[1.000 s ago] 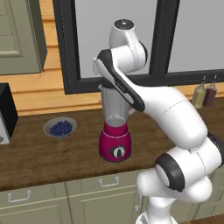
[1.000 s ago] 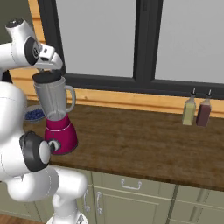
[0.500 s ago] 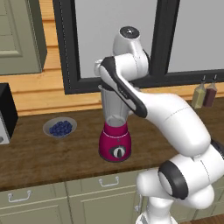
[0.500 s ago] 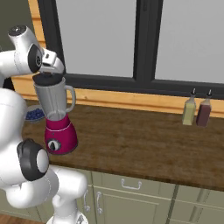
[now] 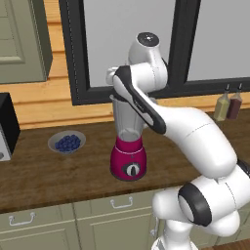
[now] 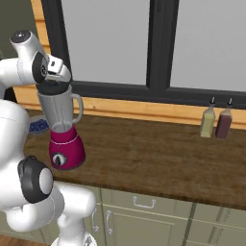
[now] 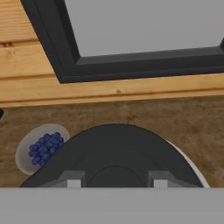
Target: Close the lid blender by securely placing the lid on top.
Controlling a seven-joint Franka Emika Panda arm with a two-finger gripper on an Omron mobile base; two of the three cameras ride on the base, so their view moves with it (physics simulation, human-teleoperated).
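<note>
The blender (image 5: 129, 162) stands on the wooden counter, with a magenta base, a black dial and a clear grey jar (image 6: 60, 113) whose handle faces right in the right base view. The black lid (image 6: 52, 88) sits at the jar's mouth, directly under the hand. My gripper (image 6: 53, 81) is shut on the lid. In the hand view the lid (image 7: 116, 148) spreads across the lower middle, its raised centre lies between my fingertips (image 7: 75, 179), and a pale crescent of jar rim (image 7: 190, 164) shows past its right edge.
A grey bowl of blueberries (image 5: 67, 142) lies on the counter left of the blender. A black appliance (image 5: 7, 124) stands at the far left. Two bottles (image 6: 216, 122) stand against the wooden wall under the dark window frame (image 5: 78, 53). Cabinet drawers run below the counter.
The arm's upper links have swung to the right while the hand has stayed over the jar, sinking slightly with the lid toward the mouth.
</note>
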